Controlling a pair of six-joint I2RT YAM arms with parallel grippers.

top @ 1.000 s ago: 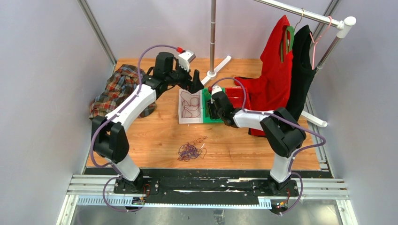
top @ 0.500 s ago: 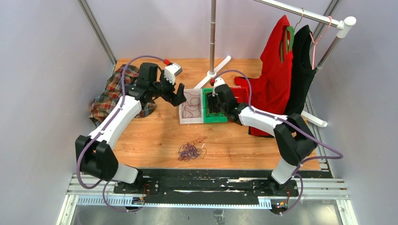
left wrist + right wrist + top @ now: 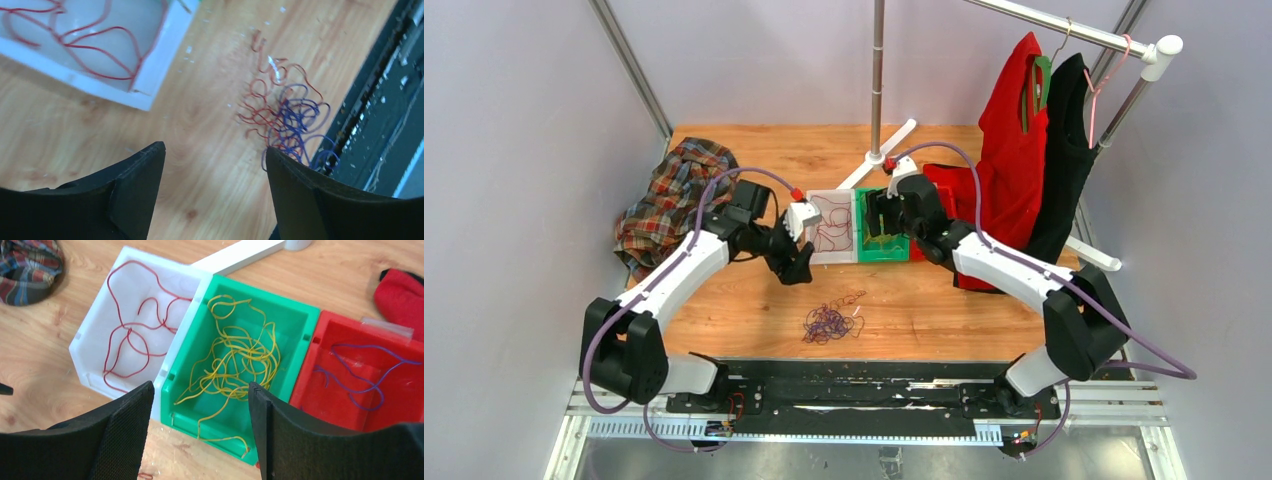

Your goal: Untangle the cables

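Note:
A tangled bunch of dark red and purple cables (image 3: 829, 318) lies on the wooden table near the front; it also shows in the left wrist view (image 3: 285, 117). A white bin (image 3: 97, 340) holds red strands, a green bin (image 3: 295, 320) holds yellow strands (image 3: 240, 360), and a red bin (image 3: 330, 390) holds purple strands. My left gripper (image 3: 796, 268) is open and empty, just in front of the white bin (image 3: 816, 256), above bare wood (image 3: 215, 150). My right gripper (image 3: 886, 222) is open and empty above the green bin (image 3: 200, 387).
A plaid shirt (image 3: 669, 195) lies bunched at the back left. A clothes rack with a pole (image 3: 879, 70) stands at the back, with a red garment (image 3: 1009, 150) and a black garment (image 3: 1064, 150) hanging at the right. A black rail (image 3: 864, 390) runs along the front edge.
My left gripper has swung from behind the white bin forward and down to its front corner. My right arm has lifted up over the green bin.

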